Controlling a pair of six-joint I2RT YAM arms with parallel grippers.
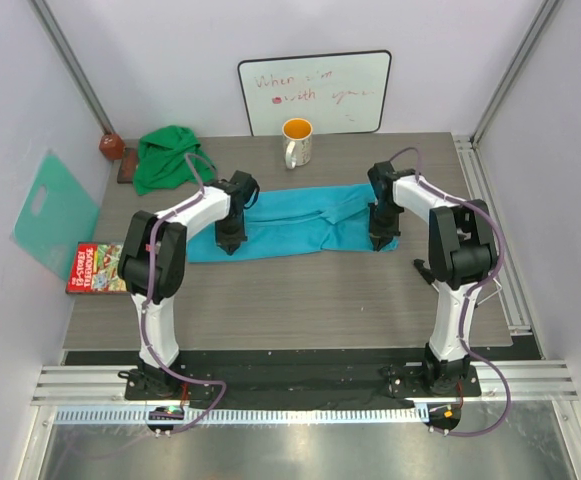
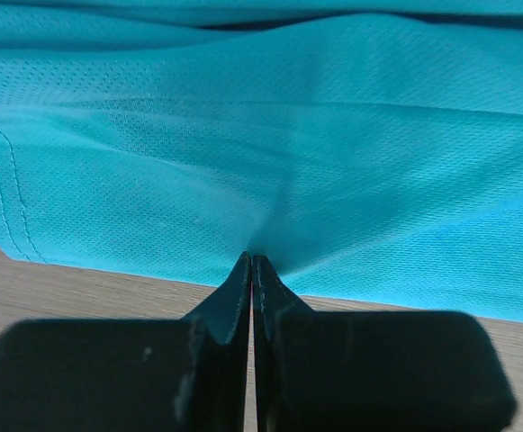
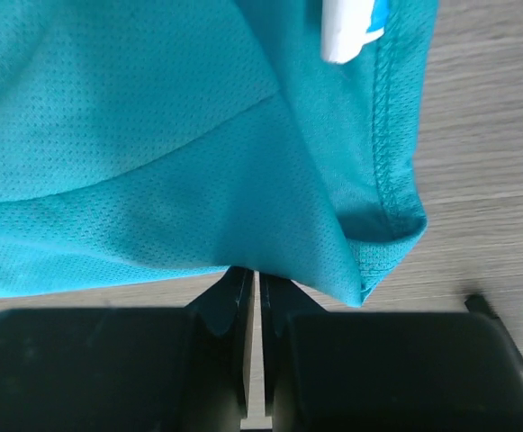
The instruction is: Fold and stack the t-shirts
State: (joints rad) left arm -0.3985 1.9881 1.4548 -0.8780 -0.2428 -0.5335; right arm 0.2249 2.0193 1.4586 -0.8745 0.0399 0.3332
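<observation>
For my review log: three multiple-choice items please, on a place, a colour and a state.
1. Where on the table does the green t-shirt lie? A far left corner B near right corner C middle
2. The mug's inside is: A white B orange C blue
3. The left gripper is: A wide open B shut on the turquoise t-shirt C holding the mug
Answers: 1 A, bunched at the far left; 2 B, orange shows in its mouth; 3 B, jaws pinch the cloth.

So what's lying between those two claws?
The turquoise t-shirt, stretching from the left gripper to the right gripper, both closed at its near edge. The top view shows it.
</observation>
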